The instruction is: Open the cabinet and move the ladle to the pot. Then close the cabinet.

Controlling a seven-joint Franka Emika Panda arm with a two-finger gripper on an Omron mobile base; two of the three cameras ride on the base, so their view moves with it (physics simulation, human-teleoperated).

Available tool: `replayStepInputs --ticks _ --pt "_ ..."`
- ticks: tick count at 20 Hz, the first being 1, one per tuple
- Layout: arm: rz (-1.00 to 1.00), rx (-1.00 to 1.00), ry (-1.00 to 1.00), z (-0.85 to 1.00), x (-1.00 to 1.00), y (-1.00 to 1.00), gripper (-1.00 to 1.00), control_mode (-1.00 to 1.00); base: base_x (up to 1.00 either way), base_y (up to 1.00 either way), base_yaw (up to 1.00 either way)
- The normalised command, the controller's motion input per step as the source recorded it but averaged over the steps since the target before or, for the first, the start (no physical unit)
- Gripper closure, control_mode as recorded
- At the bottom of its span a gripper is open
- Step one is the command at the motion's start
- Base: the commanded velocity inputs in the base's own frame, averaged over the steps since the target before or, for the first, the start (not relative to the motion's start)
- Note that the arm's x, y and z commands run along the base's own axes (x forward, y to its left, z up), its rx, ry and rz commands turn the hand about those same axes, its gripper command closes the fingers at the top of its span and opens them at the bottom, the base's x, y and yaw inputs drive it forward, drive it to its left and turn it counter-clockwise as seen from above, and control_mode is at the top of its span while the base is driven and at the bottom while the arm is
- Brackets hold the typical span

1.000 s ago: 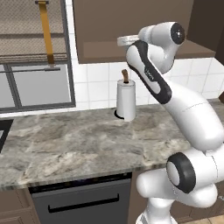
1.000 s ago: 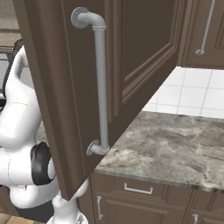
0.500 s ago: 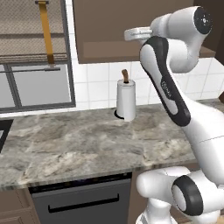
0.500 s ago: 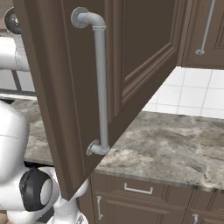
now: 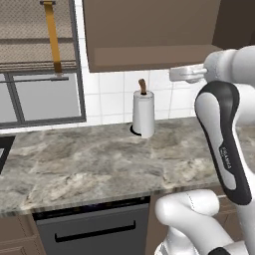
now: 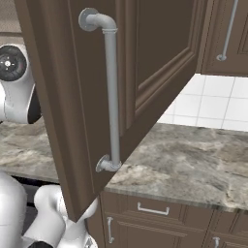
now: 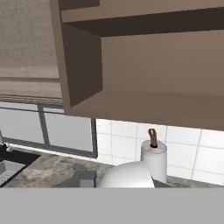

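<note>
The cabinet (image 6: 145, 58) is seen standing open — its raised-panel door is swung out toward the base in the right base view, with the long silver bar handle (image 6: 111, 92) upright on its face. In the hand view the open cabinet interior (image 7: 144, 78) is found ahead of and above the pincer, its bottom shelf bare where visible. The pincer itself can be made out in the left base view; its jaws are taken as drawn narrow, and whether anything is held cannot be told. Below and ahead, a paper towel roll (image 5: 144, 114) stands upright on the marble desk (image 5: 89, 159) — against the tiled wall. A window with a blind (image 7: 26, 48) lies to the left.
</note>
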Motion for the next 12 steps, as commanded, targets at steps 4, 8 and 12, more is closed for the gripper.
replayStepInputs --ticks 4,8,12 --pt "0.00 0.00 0.00 -0.50 -0.51 -0.15 1.00 -1.00 0.00 0.00 0.00" --pt "0.00 0.00 0.00 -0.31 -0.21 -0.09 1.00 -1.00 0.00 0.00 0.00" --pt "0.00 0.00 0.00 -0.11 0.00 -0.04 1.00 -1.00 0.00 0.00 0.00"
